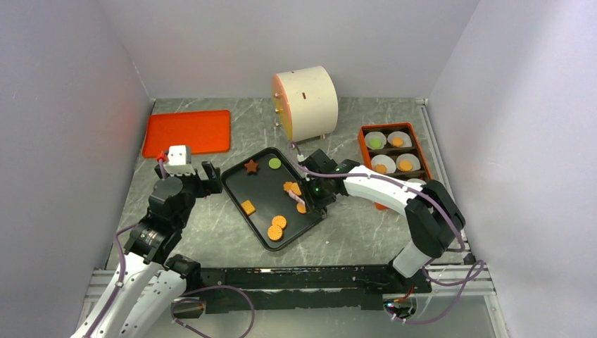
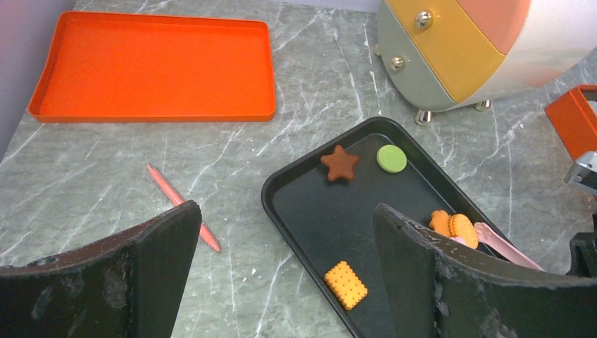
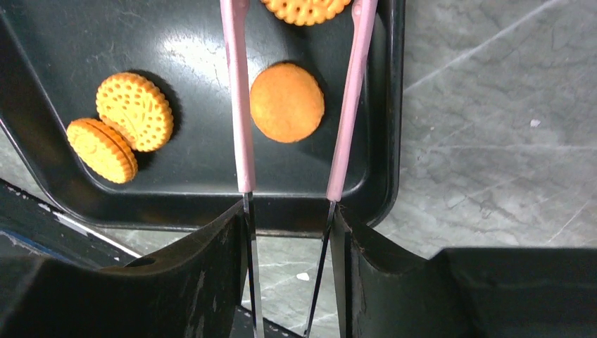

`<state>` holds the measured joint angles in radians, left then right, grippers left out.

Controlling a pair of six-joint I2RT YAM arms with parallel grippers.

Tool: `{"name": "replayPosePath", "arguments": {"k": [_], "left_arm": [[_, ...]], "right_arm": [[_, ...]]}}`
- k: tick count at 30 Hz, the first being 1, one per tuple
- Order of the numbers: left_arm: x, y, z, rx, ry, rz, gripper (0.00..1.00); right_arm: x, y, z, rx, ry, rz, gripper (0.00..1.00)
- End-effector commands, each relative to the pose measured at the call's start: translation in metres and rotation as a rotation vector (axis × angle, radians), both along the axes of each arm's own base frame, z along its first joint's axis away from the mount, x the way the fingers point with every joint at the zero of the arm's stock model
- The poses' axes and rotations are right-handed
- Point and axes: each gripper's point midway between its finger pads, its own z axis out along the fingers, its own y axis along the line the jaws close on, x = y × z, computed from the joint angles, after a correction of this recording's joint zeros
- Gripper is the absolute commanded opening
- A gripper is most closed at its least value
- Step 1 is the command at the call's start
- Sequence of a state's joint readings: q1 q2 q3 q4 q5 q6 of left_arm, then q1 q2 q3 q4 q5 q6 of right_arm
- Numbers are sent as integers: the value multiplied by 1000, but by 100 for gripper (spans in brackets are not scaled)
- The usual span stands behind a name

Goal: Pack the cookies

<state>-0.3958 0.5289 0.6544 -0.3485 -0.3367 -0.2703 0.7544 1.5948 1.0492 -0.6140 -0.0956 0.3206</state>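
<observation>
Quick tally. Two trays: one black tray and one orange tray. On the black one I count eight cookies: one brown star, one green round, one orange square, four orange rounds and one orange flower. Two of those overlap by the tongs, so it's a squinty count. One orange box with four paper liners in plain sight, one cookie each: three orange, one green. The rest of the box is hidden. One pair of pink tongs. One loose pink stick on the tabletop. One little round drawer unit, three knobs showing.
</observation>
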Motion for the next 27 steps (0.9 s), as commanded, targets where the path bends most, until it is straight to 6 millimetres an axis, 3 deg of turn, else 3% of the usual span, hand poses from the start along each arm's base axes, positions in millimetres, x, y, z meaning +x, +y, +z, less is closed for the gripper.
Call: {"name": "replayPosePath", "arguments": {"k": [1,7,21,27], "left_arm": [[2,-1,13,3,-45,-15,96],[2,-1,13,1,-46,-16,96],[1,-1,14,0,-51,-14,96],[2,-1,14,0,-50,-14,96]], "right_arm": [[28,14,14,26,-94,-8,46],[30,16,19,30,-101,3,41],[15,18,60,111,-116,53,20],[12,13,71,104,-132,49,19]]}}
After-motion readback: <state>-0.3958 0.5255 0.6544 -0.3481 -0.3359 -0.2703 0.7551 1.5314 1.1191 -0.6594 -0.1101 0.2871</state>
